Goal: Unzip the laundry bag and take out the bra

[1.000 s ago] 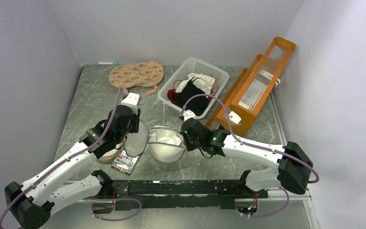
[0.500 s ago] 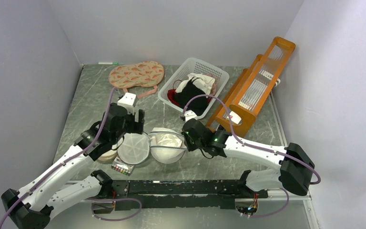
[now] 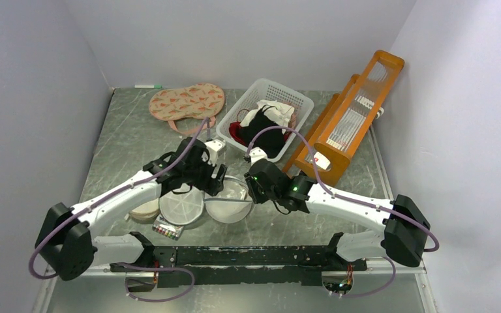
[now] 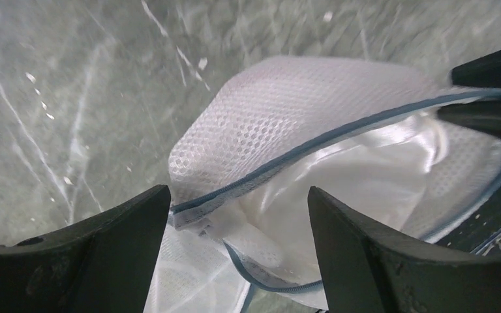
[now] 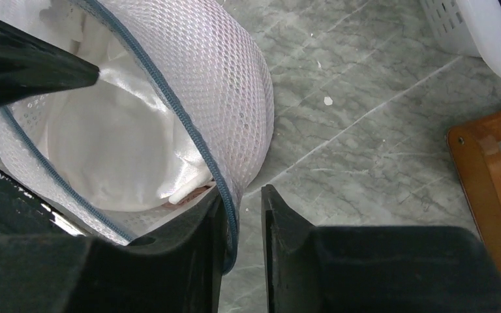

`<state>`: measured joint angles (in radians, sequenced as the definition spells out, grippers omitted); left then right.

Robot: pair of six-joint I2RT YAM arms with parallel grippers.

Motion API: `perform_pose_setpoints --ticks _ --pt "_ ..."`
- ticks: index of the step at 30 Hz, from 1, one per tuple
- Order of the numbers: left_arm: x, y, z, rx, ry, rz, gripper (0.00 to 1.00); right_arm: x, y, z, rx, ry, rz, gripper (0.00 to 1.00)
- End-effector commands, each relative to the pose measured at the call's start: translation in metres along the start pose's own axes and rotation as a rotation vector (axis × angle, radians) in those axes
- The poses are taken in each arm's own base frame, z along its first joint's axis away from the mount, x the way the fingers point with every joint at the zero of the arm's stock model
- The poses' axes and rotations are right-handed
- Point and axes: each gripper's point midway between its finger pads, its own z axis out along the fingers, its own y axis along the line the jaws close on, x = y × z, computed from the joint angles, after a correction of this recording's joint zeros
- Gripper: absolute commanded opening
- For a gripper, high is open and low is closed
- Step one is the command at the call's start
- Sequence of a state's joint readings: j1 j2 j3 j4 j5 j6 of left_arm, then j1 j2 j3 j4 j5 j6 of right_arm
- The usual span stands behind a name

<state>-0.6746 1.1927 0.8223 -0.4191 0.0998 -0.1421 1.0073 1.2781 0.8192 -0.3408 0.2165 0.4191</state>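
The laundry bag (image 3: 229,203) lies unzipped at the table's middle, its mesh lid (image 3: 181,207) folded flat to the left. My left gripper (image 3: 220,182) is open and hovers over the bag's mouth. In the left wrist view (image 4: 238,190) its jaws stand wide apart above the zipper rim (image 4: 339,134) and the white lining. My right gripper (image 3: 251,194) is opening at the bag's right rim, and the zipper (image 5: 231,218) runs between its fingers (image 5: 242,192). The bra is almost wholly hidden; only a pink sliver (image 5: 189,193) shows under the white lining.
A white basket (image 3: 287,98) with black, white and red garments stands behind the bag. An orange wooden frame (image 3: 349,124) stands to the right. The watermelon pouch (image 3: 186,102) lies at the back left. A beige hoop (image 3: 145,210) and a marker box (image 3: 167,229) lie under my left arm.
The left gripper laid the lid open flat to the left, let go of it and swung right over the bag's mouth. The right gripper has loosened its hold.
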Motion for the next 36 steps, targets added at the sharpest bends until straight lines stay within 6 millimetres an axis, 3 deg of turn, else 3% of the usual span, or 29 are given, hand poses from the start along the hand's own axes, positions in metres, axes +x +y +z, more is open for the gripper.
perform_pose_setpoints --ticks 1,5,11,14,19,25,30,36 --pt "0.002 -0.004 0.003 0.032 0.05 0.002 0.87 -0.018 0.006 -0.006 -0.023 -0.044 -0.019 0.27" --pt "0.003 -0.009 0.004 0.069 0.058 0.01 0.76 -0.019 0.008 -0.003 -0.028 -0.05 -0.025 0.34" --pt "-0.007 -0.007 -0.005 0.05 0.018 0.031 0.2 -0.022 0.009 -0.006 -0.036 -0.049 -0.043 0.47" --pt "-0.017 -0.013 -0.015 0.08 -0.039 0.04 0.07 -0.034 0.007 -0.015 -0.014 -0.059 -0.048 0.54" --pt "-0.033 -0.021 -0.033 0.114 -0.138 0.054 0.07 -0.055 0.011 -0.038 -0.03 -0.104 -0.035 0.64" --pt "-0.036 -0.026 -0.037 0.137 -0.158 0.058 0.07 -0.06 0.047 -0.063 -0.186 -0.139 -0.01 0.66" --pt "-0.033 -0.027 -0.033 0.147 -0.139 0.058 0.07 -0.053 0.065 -0.057 -0.281 -0.145 0.004 0.42" --pt "-0.031 -0.029 -0.03 0.161 -0.128 0.056 0.07 -0.033 0.04 -0.025 -0.116 -0.094 0.062 0.33"
